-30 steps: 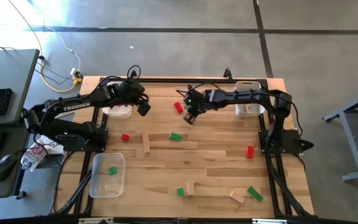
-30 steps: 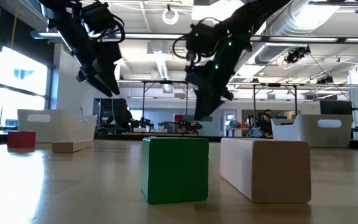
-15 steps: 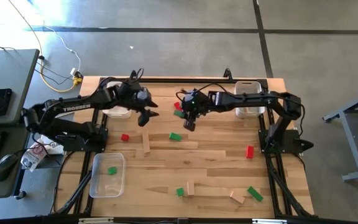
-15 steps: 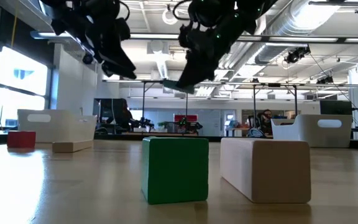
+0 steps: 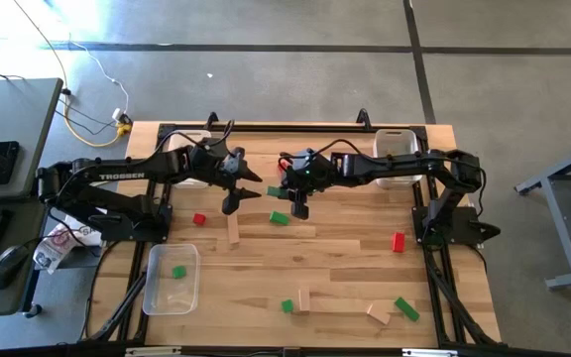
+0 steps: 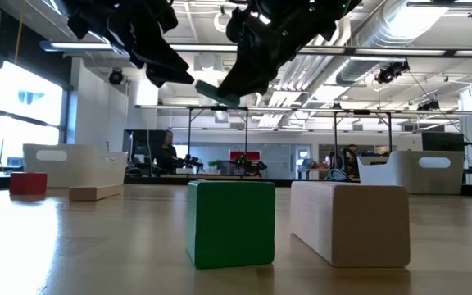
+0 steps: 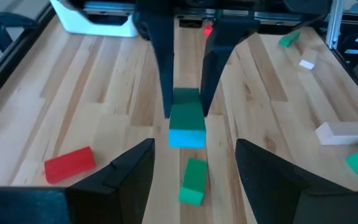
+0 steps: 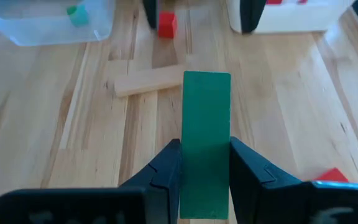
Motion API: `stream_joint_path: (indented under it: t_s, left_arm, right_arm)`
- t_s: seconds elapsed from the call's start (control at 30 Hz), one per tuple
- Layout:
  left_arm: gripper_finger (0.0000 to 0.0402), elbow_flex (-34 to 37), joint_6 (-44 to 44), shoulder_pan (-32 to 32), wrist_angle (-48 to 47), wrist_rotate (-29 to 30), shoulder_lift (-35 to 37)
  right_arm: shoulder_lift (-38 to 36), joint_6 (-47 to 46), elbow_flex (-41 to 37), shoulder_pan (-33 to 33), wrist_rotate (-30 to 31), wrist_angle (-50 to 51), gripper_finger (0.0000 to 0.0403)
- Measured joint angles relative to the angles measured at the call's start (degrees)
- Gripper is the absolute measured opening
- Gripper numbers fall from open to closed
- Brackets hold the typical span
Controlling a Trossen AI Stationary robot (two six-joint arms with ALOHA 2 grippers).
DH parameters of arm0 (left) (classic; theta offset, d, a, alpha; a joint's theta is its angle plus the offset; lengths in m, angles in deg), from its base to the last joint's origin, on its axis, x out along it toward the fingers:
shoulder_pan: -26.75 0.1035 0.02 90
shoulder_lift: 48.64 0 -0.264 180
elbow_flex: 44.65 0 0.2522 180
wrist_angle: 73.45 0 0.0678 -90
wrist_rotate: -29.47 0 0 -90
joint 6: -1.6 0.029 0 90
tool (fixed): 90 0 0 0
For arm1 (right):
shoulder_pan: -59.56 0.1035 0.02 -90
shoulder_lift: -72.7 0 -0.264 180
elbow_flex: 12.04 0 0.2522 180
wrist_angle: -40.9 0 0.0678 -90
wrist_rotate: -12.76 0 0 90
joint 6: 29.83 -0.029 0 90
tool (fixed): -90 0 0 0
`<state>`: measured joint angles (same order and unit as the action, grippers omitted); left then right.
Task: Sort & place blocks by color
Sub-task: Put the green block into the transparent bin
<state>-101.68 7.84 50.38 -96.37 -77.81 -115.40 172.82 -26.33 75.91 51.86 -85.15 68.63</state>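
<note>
My right fingers are clamped on a long green block, pinching its two long sides, and they hold it up in the air above the middle of the tabletop, toward the far side. In the low view the block hangs tilted, well clear of the wood. My left fingers are about half open and hold nothing; they face the held block from the left, close to it but not touching, with its end showing between their tips.

Directly below the raised block a second green block lies on the tabletop, and a plain wood block lies just left of that, with a small red block farther left. A red block stands toward the right side. Along the near edge lie two more green blocks and two wood pieces. The clear tray at the near left has one green block in it. White trays sit at the far left and far right.
</note>
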Motion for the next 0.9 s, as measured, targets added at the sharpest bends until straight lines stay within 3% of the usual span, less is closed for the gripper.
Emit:
stream_joint_path:
  t_s: [0.2, 0.77, 0.9]
  left_arm:
    - [0.0212, 0.0, 0.0, -1.7, 2.0, 3.0, 0.0]
    - [0.0211, 0.0, -1.1, -2.0, 3.2, 3.4, 0.0]
    - [0.0211, 0.0, -1.1, -2.0, 3.3, 7.1, 0.0]
  right_arm:
    - [0.0, -0.1, 0.0, 0.2, -0.4, -3.0, 0.0078]
    - [0.0, -0.5, 0.0, 0.2, -0.6, -8.8, 0.0078]
    - [0.0, -0.7, 0.0, 0.1, -0.6, -8.8, 0.0078]
